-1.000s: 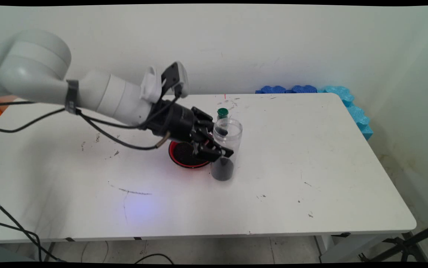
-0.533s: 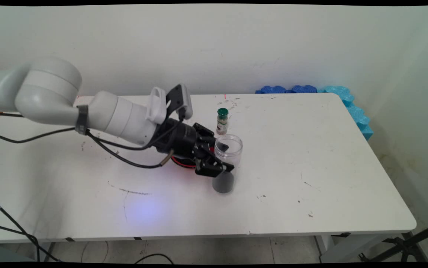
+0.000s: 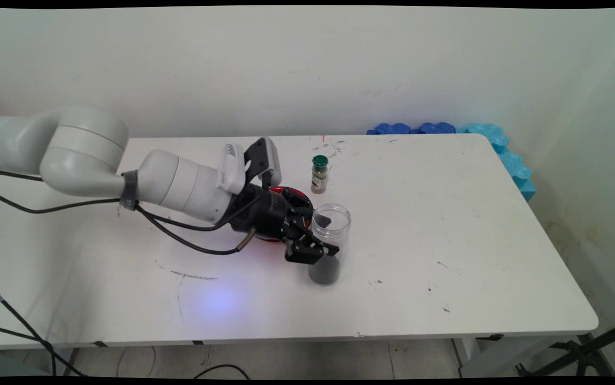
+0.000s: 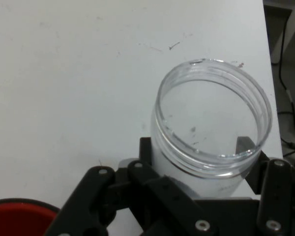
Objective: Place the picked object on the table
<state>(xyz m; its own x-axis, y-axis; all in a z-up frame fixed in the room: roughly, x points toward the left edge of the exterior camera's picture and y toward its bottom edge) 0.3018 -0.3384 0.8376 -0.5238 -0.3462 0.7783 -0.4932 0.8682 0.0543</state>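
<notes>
Clear jar, dark contents; red bowl; green-capped bottle; black gripper

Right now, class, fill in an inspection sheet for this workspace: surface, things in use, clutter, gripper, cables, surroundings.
Surface: white table, scuffed with dark marks.
Things in use: clear jar, lidless, dark contents at its bottom; red bowl behind the gripper, mostly hidden.
Clutter: green-capped spice bottle, upright, apart from the jar.
Gripper: gripper shut on the clear jar, fingers either side.
Cables: black cables hanging from the arm; more on the floor.
Surroundings: blue foam pieces along the far right edge; pale wall.
</notes>
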